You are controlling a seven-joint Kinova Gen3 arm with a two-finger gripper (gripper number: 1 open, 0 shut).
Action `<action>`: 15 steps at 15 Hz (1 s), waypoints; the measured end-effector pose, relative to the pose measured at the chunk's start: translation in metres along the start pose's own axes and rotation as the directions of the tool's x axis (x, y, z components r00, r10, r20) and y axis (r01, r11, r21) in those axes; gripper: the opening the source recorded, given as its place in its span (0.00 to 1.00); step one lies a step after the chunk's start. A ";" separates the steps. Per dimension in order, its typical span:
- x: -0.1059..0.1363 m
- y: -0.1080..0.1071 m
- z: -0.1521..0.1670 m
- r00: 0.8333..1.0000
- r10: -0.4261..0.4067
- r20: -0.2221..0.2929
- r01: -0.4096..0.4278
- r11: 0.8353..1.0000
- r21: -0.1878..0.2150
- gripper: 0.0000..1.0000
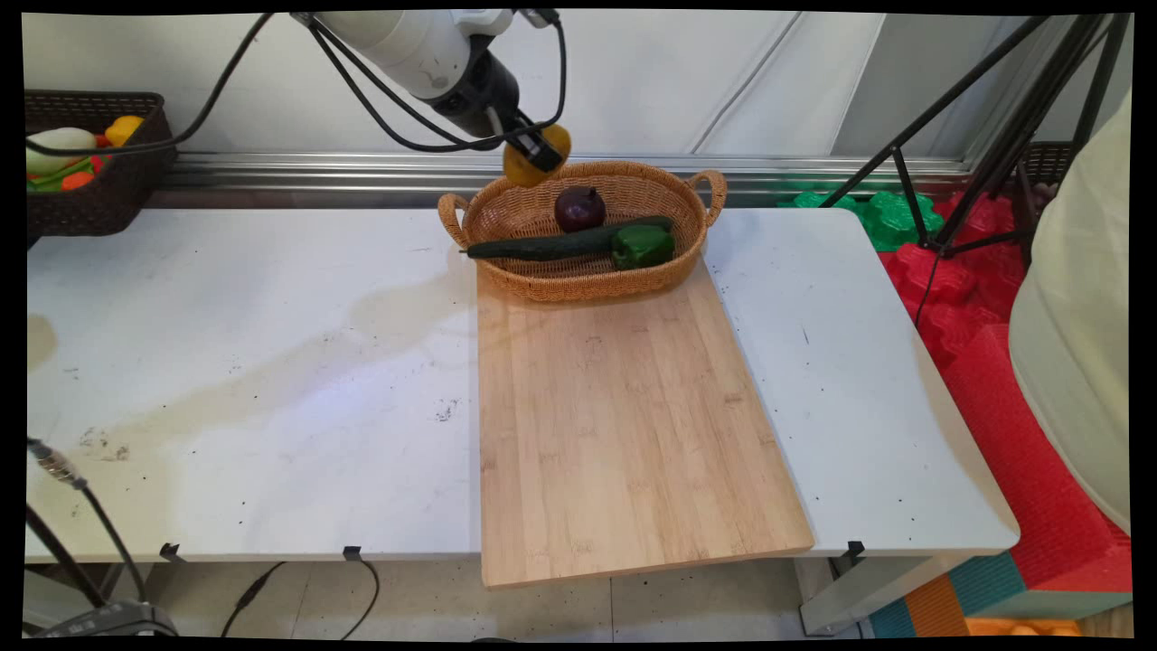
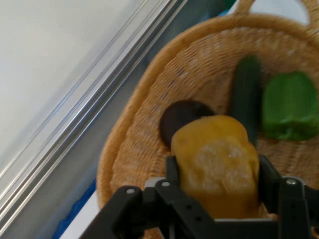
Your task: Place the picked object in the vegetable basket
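A yellow pepper [image 1: 529, 163] is pinched between the fingers of the gripper [image 1: 540, 152], which is held in the air above the back-left rim of the wicker basket [image 1: 506, 210]. In the hand view the pepper [image 2: 218, 164] is seen clamped from both sides, with the basket [image 2: 134, 149] lying directly beneath it. Judged from this, a carrying step is in hand: the pepper is aloft, neither resting in the basket nor set down anywhere.

Three things are held by the basket: a dark red onion [image 1: 579, 208] near its middle, a cucumber [image 1: 560, 244] lying across from 9 o'clock to 3 o'clock, and a green pepper [image 1: 644, 245] at 4 o'clock of the onion, touching the cucumber's right end. Any lowering here would call for care, since the onion sits just under the yellow pepper and the rim is close beside it.

A wooden board [image 1: 624, 425] is laid on the table [image 1: 226, 380] at 6 o'clock of the basket, with the basket's front edge resting on its far end. A dark basket [image 1: 136, 181] of coloured produce is placed at the table's far left, at 9 o'clock of the gripper and well apart. Black cables [image 1: 380, 108] are hung from the arm beside the gripper. A tripod [image 1: 985, 136] is stood off the table at 3 o'clock, above red and green floor mats [image 1: 958, 280].
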 end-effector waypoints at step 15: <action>-0.026 -0.038 0.141 0.980 -0.004 0.197 0.012 0.999 -0.041 0.00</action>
